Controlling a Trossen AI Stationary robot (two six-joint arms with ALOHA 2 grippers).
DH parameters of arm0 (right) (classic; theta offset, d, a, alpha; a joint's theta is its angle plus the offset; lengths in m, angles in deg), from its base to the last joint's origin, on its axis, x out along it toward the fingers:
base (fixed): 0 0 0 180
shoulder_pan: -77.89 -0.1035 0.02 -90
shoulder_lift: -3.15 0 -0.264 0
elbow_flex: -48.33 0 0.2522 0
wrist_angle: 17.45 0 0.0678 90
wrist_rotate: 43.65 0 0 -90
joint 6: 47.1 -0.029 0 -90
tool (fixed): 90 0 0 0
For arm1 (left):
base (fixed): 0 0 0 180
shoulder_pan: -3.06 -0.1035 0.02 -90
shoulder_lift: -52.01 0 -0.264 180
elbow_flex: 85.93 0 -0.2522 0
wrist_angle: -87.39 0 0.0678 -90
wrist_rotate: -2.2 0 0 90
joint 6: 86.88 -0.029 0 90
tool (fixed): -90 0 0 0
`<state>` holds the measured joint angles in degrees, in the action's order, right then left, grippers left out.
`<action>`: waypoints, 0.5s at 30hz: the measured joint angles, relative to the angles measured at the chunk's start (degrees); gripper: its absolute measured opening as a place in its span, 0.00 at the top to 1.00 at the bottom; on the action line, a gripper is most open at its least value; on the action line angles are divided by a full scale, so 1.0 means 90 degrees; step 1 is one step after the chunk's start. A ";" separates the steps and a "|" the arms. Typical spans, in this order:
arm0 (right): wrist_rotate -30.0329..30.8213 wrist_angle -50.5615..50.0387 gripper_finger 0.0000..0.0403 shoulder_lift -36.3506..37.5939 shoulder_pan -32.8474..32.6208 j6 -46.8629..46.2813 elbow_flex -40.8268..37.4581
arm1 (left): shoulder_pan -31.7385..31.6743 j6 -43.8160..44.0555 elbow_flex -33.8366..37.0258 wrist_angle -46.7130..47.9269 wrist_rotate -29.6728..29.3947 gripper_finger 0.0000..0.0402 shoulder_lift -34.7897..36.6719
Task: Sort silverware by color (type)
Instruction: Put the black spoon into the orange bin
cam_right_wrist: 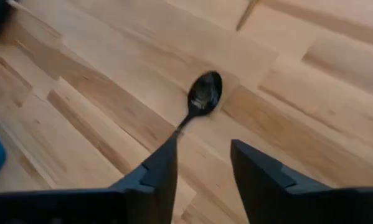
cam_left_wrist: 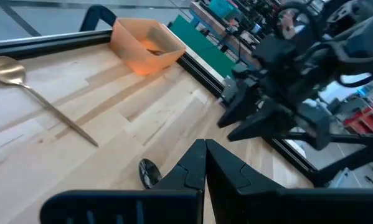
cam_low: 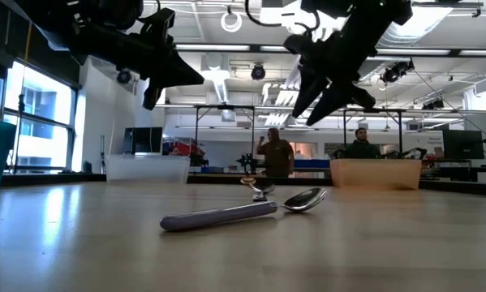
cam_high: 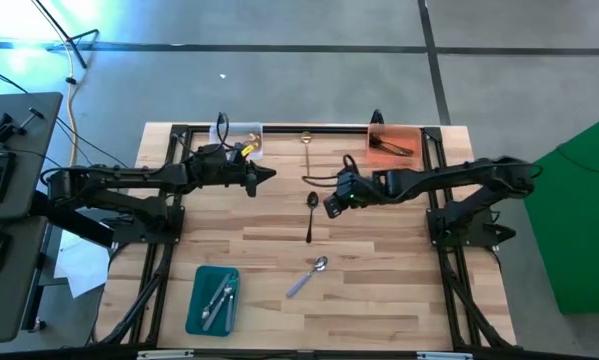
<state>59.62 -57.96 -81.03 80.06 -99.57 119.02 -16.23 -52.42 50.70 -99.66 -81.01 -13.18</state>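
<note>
We look down on a pale wooden table (cam_high: pixel 379 300) with three trays: a teal tray (cam_high: pixel 197 305) at lower left holding silver pieces, an orange tray (cam_high: pixel 399 135) at upper right with dark cutlery in it, and a clear tray (cam_high: pixel 249 135) at upper centre-left. The left gripper (cam_high: pixel 269 176) hangs left of centre, its fingers pressed together on nothing, well apart from any spoon. The right gripper (cam_high: pixel 331 207) sits just right of centre, released — in its wrist view the two fingers (cam_right_wrist: pixel 164 168) stand apart. The relation that matters is this one: the black spoon (cam_high: pixel 311 216) lies just to the left of the right gripper in the overhead frame, its long axis running up and down the picture, bowl toward the top, handle toward the bottom. The right arm is plainly the nearer one. In the wrist view the black spoon (cam_right_wrist: pixel 202 96) has a glossy dark bowl, and its thin handle passes behind one finger. We judge its slim, flat handle will need a careful pinch. Lower in the frame lies a silver spoon (cam_high: pixel 307 277) with a lilac handle — and a gold spoon (cam_high: pixel 306 147) rests near the top edge.
</note>
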 joint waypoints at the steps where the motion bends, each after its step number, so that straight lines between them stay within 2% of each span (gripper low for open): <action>1: -0.0004 0.0008 0.65 -0.0077 -0.0013 -0.0047 0.0000 | -0.0041 -0.0042 0.0000 0.0002 0.0093 1.00 0.0000; 7: -0.0173 0.0221 0.56 -0.0440 -0.0043 -0.0445 0.0000 | -0.0248 -0.0238 0.0000 0.0035 0.0425 1.00 0.0000; 15: -0.0365 0.0471 0.50 -0.0986 -0.0054 -0.0875 0.0000 | -0.0468 -0.0463 -0.0002 0.0188 0.0585 1.00 0.0002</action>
<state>56.34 -53.72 -89.91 79.58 -107.45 119.02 -20.45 -56.59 50.68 -97.97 -75.75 -13.16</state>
